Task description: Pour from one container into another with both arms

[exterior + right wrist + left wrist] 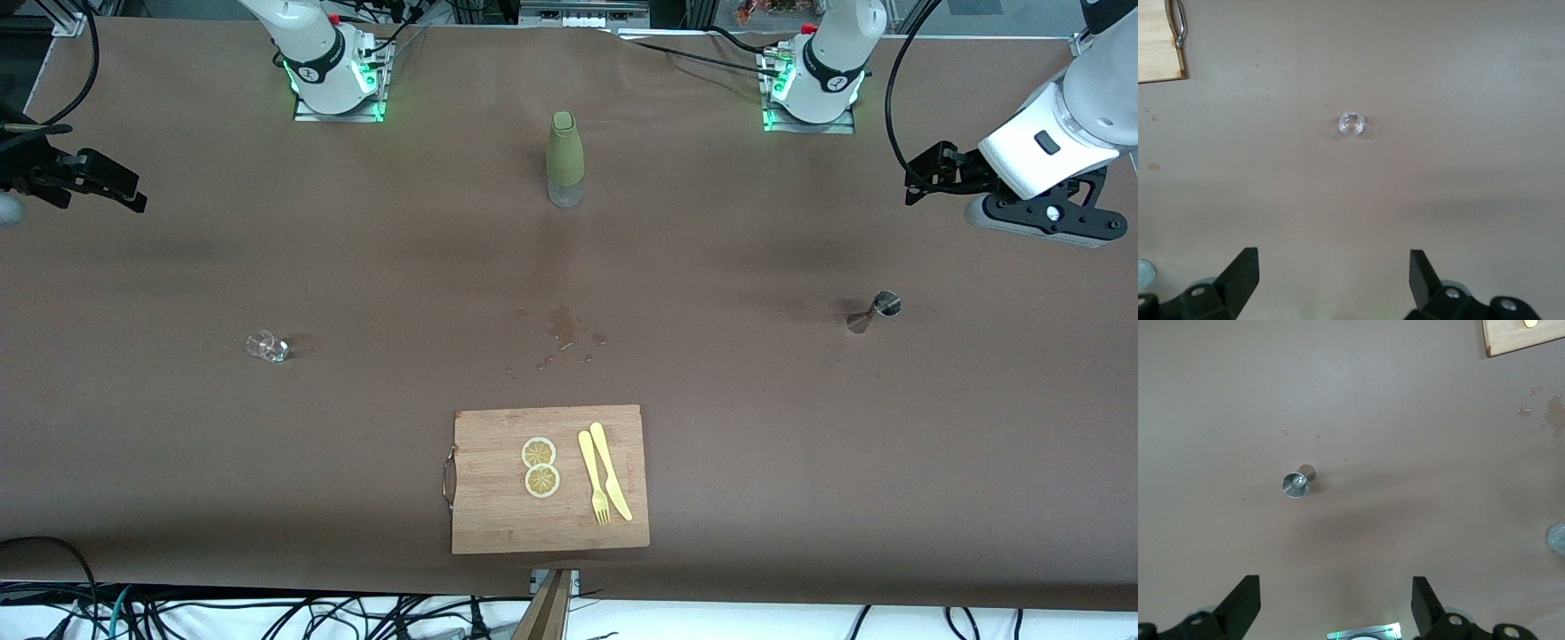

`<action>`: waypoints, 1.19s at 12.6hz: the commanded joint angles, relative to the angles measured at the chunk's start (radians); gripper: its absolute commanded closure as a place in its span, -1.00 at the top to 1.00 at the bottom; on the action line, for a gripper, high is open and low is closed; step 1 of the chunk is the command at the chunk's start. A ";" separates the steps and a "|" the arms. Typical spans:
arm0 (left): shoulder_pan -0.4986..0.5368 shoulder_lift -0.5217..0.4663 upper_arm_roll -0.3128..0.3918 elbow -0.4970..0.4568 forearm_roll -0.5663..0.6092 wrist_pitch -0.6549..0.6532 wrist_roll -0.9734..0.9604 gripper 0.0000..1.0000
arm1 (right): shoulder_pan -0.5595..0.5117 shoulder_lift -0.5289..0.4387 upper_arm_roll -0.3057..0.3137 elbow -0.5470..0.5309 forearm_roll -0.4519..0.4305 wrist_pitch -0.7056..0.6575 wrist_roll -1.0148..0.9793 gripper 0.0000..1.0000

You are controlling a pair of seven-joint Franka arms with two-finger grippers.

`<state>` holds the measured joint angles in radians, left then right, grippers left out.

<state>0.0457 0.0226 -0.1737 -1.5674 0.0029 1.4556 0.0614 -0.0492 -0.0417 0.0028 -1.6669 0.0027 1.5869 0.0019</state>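
Note:
A small metal jigger [876,311] [1297,483] stands upright toward the left arm's end of the table. Toward the right arm's end sits a small clear glass [267,346] [1351,125]. My left gripper [926,173] [1335,597] hangs open and holds nothing, high above the table's edge, well away from the jigger. My right gripper [111,185] [1331,267] is likewise open with nothing in it, raised over its own end of the table, apart from the glass. A green-sleeved bottle [565,160] stands upright mid-table between the two bases.
A wooden cutting board [498,516] lies near the front edge with two lemon slices [540,467], a yellow fork [593,477] and a knife [611,469]. Wet spots [563,327] mark the brown cloth between the board and the bottle.

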 commanded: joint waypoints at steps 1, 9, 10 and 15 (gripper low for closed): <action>0.003 -0.006 -0.004 0.012 0.008 -0.026 -0.009 1.00 | 0.002 0.002 -0.004 0.012 0.013 -0.004 0.012 1.00; 0.002 -0.020 -0.047 0.010 0.008 -0.037 -0.075 1.00 | 0.003 0.003 -0.004 0.015 0.013 -0.002 0.010 1.00; 0.003 -0.020 -0.047 0.009 0.008 -0.035 -0.074 1.00 | 0.002 0.003 -0.004 0.015 0.013 -0.002 0.010 1.00; 0.002 -0.020 -0.047 0.007 0.022 -0.038 -0.068 1.00 | 0.002 0.003 -0.004 0.015 0.013 -0.002 0.010 1.00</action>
<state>0.0461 0.0109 -0.2153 -1.5648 0.0029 1.4327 0.0008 -0.0493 -0.0417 0.0028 -1.6669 0.0027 1.5870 0.0019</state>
